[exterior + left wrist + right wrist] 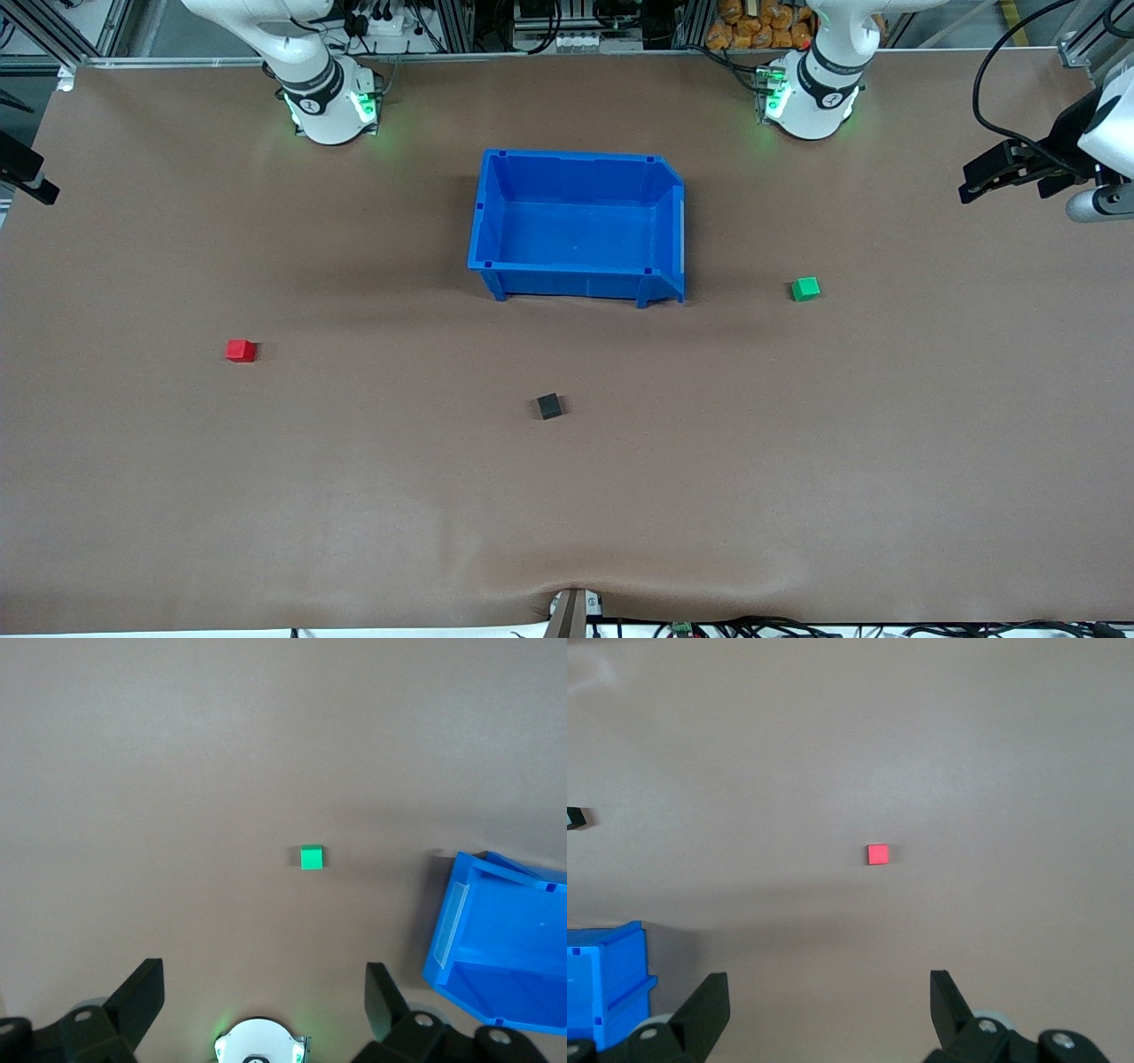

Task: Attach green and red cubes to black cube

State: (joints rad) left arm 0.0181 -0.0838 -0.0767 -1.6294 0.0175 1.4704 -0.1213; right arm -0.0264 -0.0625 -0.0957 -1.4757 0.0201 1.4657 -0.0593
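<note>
The green cube [805, 289] lies on the table toward the left arm's end, beside the blue bin. The red cube [240, 351] lies toward the right arm's end. The black cube [549, 406] lies between them, nearer the front camera than the bin. My left gripper [264, 979] is open and empty, high over the table near its own base, with the green cube [311, 857] ahead of it. My right gripper [828, 988] is open and empty, also high up, with the red cube [878, 854] ahead of it. The black cube [574, 818] shows at that view's edge.
A large blue bin [576, 158] stands empty in the middle of the table between the two arm bases. It also shows in the left wrist view [496, 939] and the right wrist view [607, 983]. Brown table surface surrounds all three cubes.
</note>
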